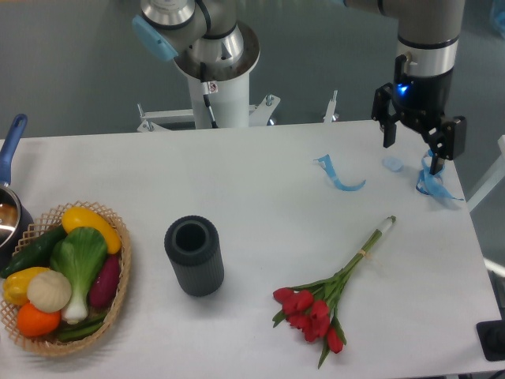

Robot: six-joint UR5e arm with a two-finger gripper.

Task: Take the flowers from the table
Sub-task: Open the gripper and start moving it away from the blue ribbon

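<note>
While the gripper (pixel 412 146) hangs above the far right corner of the table (pixel 260 205), its two dark fingers stand apart with nothing between them, one finger on each side of a bare gap. A blue light glows on the wrist just above the fingers. Below and just beside the right-hand finger as seen from the camera, a curled blue ribbon strip (pixel 432 183) lies on the tabletop near the right edge, and a small pale blue scrap (pixel 392 164) sits under the gripper. A second blue ribbon strip (pixel 339 175) lies a little further toward the middle of the table.

Nearer the camera, well apart from the gripper, the flowers (pixel 330 296) lie flat on the table: the red tulip buds and green leaves point toward the front edge, and the long thin stems run diagonally up and to the right, ending in a pale tip that points toward the gripper's corner. Nothing touches the bunch.

Left of the flowers stands a dark grey ribbed cylinder (pixel 194 255), upright, its open top showing. Further left, at the table's front left corner, a wicker basket (pixel 118 296) holds vegetables of several colours. Behind the basket, at the left edge, a pot with a blue handle (pixel 9 185) is partly cut off by the frame
</note>
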